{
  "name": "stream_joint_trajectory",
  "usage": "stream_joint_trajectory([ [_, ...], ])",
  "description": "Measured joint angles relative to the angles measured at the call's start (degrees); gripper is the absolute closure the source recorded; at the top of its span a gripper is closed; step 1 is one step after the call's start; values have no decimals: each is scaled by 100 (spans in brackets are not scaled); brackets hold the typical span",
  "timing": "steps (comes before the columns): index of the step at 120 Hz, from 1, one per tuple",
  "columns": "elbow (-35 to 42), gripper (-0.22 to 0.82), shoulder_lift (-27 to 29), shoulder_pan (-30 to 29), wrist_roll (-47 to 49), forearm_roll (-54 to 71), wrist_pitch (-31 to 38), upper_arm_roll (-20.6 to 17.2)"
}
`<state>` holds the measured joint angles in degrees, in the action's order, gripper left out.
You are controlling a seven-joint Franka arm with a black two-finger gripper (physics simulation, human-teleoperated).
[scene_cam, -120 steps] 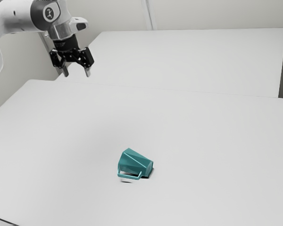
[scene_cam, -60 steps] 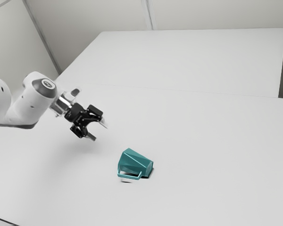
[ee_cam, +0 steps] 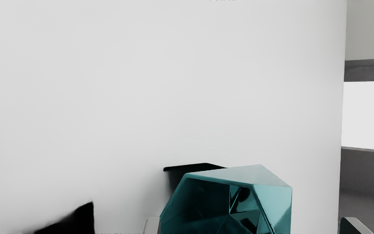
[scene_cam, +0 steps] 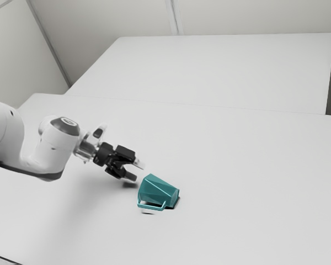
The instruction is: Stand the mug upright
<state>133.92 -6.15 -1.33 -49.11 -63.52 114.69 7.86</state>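
My gripper (scene_cam: pixel 137 172) is open, low over the table on the exterior view's left of the mug, its fingers pointing at the mug's mouth. The teal faceted mug (scene_cam: pixel 157 190) lies on its side, its base toward the exterior view's right and its handle toward that view's lower edge. In the wrist view the mug (ee_cam: pixel 274 201) shows its open mouth, between the two wide-apart fingertips of the gripper (ee_cam: pixel 250 226). The handle is hidden there.
The white table (scene_cam: pixel 237 182) carries the mug, with a dark shadow beside it in the wrist view. Another white surface (scene_cam: pixel 220 69) lies beyond it, before pale walls. A table edge (ee_cam: pixel 342 113) runs along one side in the wrist view.
My gripper has come down from high at the exterior view's upper left, tilted over, and moved up close to the mug's mouth. The mug lies as before.
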Motion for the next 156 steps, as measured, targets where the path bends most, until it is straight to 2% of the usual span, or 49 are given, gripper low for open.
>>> stream_joint_trajectory([
  [40,332,0,59,-6,-932,-474,-536,16],
  [88,418,1,-33,249,-1488,-976,-405,-240],
  [100,425,10,-37,254,-1559,-1043,-322,-278],
  [132,506,50,-39,229,-1669,-1110,-168,-280],
  [156,523,65,-48,223,-1721,-1139,-118,-278],
])
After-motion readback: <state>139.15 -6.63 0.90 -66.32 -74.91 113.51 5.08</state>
